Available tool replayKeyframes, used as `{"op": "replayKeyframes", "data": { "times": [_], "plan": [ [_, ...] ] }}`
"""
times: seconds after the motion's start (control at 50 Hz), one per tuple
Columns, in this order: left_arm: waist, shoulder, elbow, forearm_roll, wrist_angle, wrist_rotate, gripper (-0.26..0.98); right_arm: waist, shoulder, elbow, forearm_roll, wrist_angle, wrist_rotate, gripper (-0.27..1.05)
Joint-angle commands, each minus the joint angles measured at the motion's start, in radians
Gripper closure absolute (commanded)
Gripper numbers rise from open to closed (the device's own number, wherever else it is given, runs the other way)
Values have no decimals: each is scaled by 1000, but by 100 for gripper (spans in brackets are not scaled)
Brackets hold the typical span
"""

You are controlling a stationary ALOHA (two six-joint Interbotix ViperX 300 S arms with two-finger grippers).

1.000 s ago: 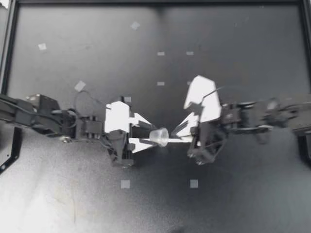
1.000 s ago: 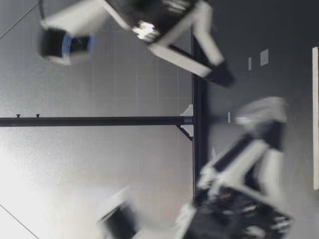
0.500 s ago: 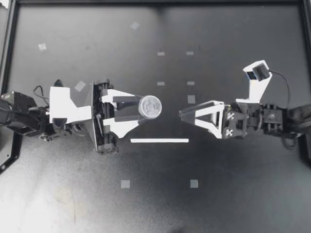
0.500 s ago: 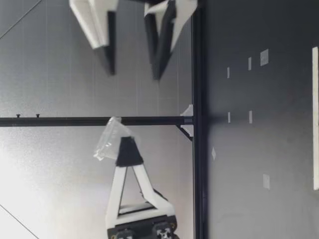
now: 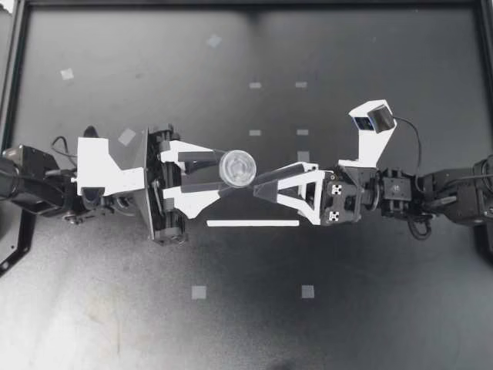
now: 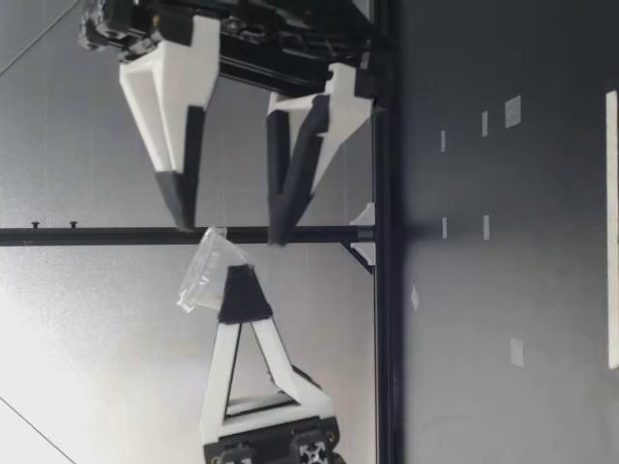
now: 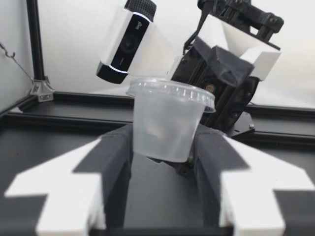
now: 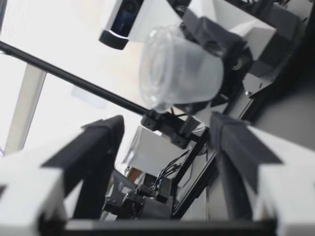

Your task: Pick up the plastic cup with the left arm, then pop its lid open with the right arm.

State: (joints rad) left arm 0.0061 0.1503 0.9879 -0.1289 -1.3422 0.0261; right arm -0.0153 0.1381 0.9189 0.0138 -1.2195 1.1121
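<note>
While raised above the black table (image 5: 370, 293), small clear plastic cup (image 5: 237, 167) sits pinched in left gripper (image 5: 223, 173) | right gripper (image 5: 258, 186): spread, tips just beside cup

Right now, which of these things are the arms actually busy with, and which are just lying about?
In use:
clear plastic cup, held up off the table
left gripper, fingers shut on the cup
right gripper, fingers open, close beside the cup

Lying about:
white strip on the table
small tape squares
</note>
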Motion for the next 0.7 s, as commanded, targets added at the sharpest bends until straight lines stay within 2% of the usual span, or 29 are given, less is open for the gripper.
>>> {"op": "replayKeyframes", "data": {
  "times": [0.0,0.36,0.68],
  "plan": [
    [2,-23,-8,3,-9,-2,62,-12,-34,-15,-11,-5,-5,9],
    [2,-21,-5,5,-9,-2,62,-31,-86,-21,-14,-20,-71,9],
    [2,-21,-5,5,-9,-3,62,-46,-170,-9,-89,-110,-118,9]
  ]
}}
